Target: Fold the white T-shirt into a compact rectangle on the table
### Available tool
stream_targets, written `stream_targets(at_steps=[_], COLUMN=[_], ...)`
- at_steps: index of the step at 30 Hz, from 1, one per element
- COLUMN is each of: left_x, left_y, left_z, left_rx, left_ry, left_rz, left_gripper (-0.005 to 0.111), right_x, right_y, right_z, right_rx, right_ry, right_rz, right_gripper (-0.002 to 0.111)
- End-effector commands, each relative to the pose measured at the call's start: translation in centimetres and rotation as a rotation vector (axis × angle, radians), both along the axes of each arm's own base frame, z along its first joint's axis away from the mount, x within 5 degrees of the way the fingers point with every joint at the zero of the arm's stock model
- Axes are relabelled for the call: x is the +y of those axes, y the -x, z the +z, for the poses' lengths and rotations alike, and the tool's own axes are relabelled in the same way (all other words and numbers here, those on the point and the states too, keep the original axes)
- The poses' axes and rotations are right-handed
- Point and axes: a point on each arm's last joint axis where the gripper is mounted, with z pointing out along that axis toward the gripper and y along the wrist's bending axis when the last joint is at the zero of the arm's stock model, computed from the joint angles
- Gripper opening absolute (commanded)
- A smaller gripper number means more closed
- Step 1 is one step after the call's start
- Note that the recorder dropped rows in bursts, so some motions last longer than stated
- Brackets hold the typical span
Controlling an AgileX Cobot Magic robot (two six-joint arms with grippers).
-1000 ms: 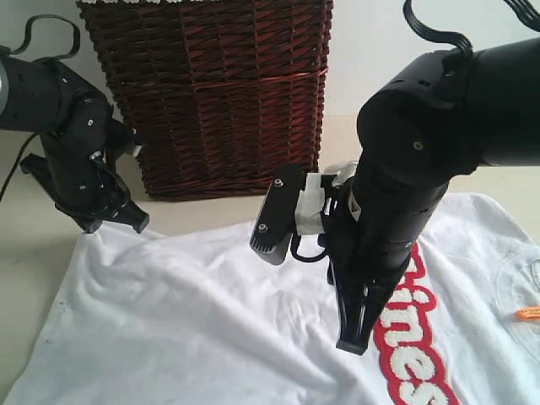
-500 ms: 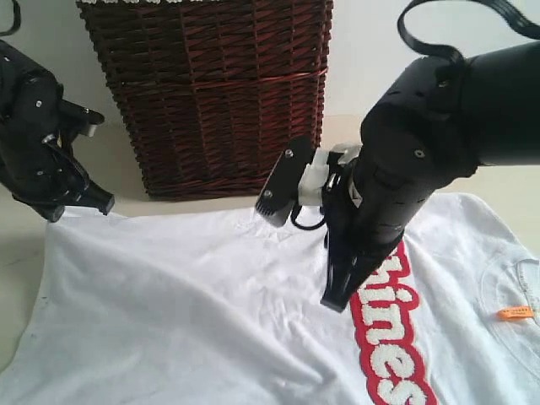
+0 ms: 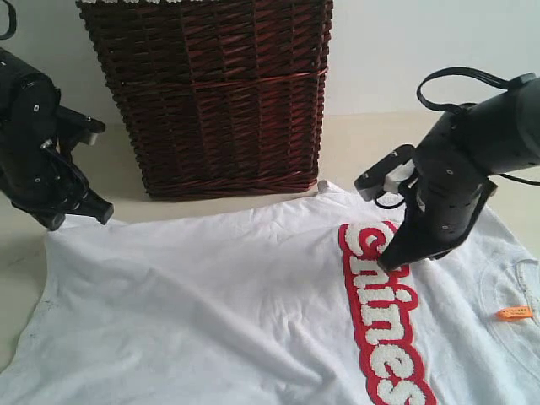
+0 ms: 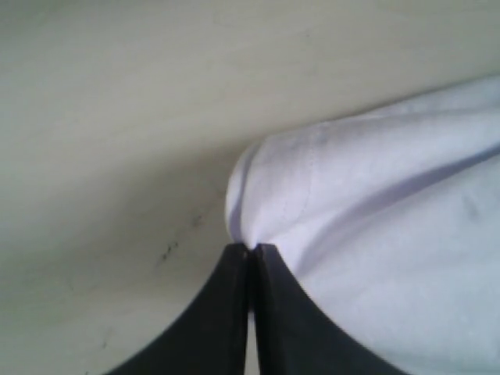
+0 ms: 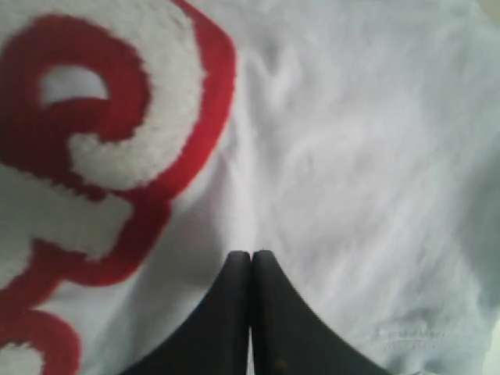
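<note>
Right gripper (image 3: 390,263) rightward; white T-shirt (image 3: 211,295) seemingly smoother

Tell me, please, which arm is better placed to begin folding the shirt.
Left, probably: the left fingers pinch the shirt's corner, ready to carry over. The right fingers sit shut mid-shirt beside the lettering.

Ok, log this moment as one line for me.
left jaws: shut on white T-shirt corner | right jaws: shut, tips beside red band | shirt: spread on table, unfolded

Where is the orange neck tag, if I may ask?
Exterior view: the orange neck tag sits far right on the white T-shirt, inside the collar.
</note>
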Motion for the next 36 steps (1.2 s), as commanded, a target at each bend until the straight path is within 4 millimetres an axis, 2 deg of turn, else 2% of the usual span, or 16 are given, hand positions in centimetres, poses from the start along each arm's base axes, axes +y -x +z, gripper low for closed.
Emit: stream_targets(at_steps=[1, 10, 16, 19, 21, 22, 25, 26, 29, 30, 32, 35, 36], left_x=[0.4, 3.6, 3.7, 3.6, 3.5, 3.4, 3.2, 2.7, 0.7, -0.3, -1.1, -1.7, -1.7], left_y=[0.1, 0.8, 0.4, 0.1, 0.1, 0.1, 0.1, 0.2, 0.6, 0.9, 1.4, 2.2, 2.3], left_z=[0.3, -0.8, -0.5, 0.2, 1.2, 2.3, 4.2, 4.8, 4.5, 3.8, 2.9, 2.1, 2.1], left_rx=[-0.007, 0.070, 0.008, -0.047, -0.090, -0.137, -0.225, -0.250, -0.183, -0.116, -0.034, 0.072, 0.078], left_ry=[-0.016, -0.046, -0.005, 0.019, 0.035, 0.052, 0.107, 0.172, 0.293, 0.342, 0.370, 0.373, 0.379], left_rz=[0.002, 0.075, 0.107, 0.099, 0.091, 0.084, 0.087, 0.076, -0.061, -0.138, -0.181, -0.209, -0.207], left_gripper=[0.000, 0.000, 0.001, 0.017, 0.034, 0.050, 0.055, 0.055, 0.055, 0.055, 0.052, 0.038, 0.034], right_x=[-2.0, -5.5, -5.5, -5.5, -5.5, -5.4, -4.9, -4.4, -3.3, -2.9, -2.6, -2.5, -2.8], right_y=[-0.6, -0.9, -0.8, -0.8, -0.9, -0.9, -1.4, -1.6, -2.3, -3.0, -4.6, -6.5, -7.1], right_z=[-1.0, -2.5, -2.7, -2.6, -2.5, -2.4, -1.2, 0.1, 3.0, 4.0, 4.8, 3.0, 2.6], right_rx=[0.015, 0.071, 0.079, 0.076, 0.074, 0.066, 0.016, 0.003, -0.075, -0.150, -0.264, -0.232, -0.222], right_ry=[-0.002, 0.010, 0.003, 0.001, 0.001, -0.006, -0.064, -0.114, -0.244, -0.285, -0.324, -0.320, -0.329], right_rz=[-0.073, -0.221, -0.238, -0.237, -0.235, -0.234, -0.215, -0.190, -0.128, -0.087, -0.070, -0.118, -0.178], right_gripper=[0.000, 0.000, 0.000, 0.000, 0.000, 0.000, 0.000, 0.000, 0.000, 0.004, 0.017, 0.039, 0.041])
